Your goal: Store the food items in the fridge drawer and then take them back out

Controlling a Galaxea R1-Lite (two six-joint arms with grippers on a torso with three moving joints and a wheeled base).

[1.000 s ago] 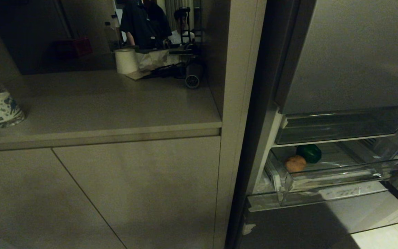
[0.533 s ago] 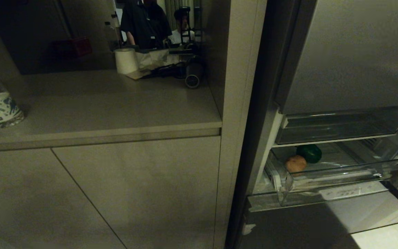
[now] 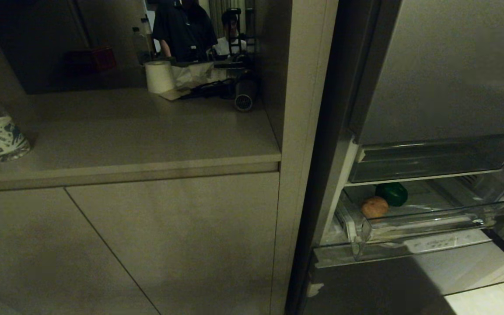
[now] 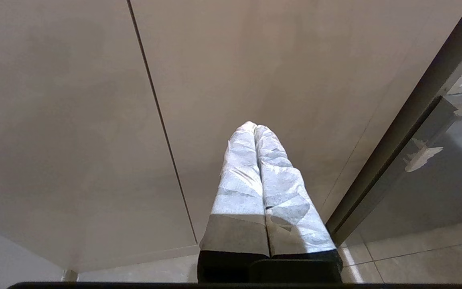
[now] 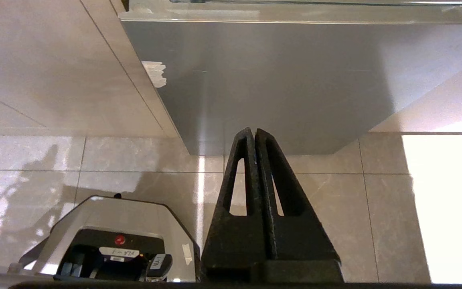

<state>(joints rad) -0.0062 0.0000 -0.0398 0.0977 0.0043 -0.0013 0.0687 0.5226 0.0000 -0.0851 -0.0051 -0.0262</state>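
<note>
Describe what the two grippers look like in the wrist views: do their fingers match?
No. The left gripper has two long tapering fingers wrapped in crinkled pale grey-white tape over a black base. The right gripper is bare matte black, its two narrow triangular fingers each pierced by a long slot. No cables or markings show on either.

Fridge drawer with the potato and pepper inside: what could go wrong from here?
1. The potato and bell pepper touch, so lifting one may roll the other.
2. The clear compartment overhangs the fridge drawer, leaving a tight reach from above.
3. Both the right hand and left hand are shut and low.
</note>
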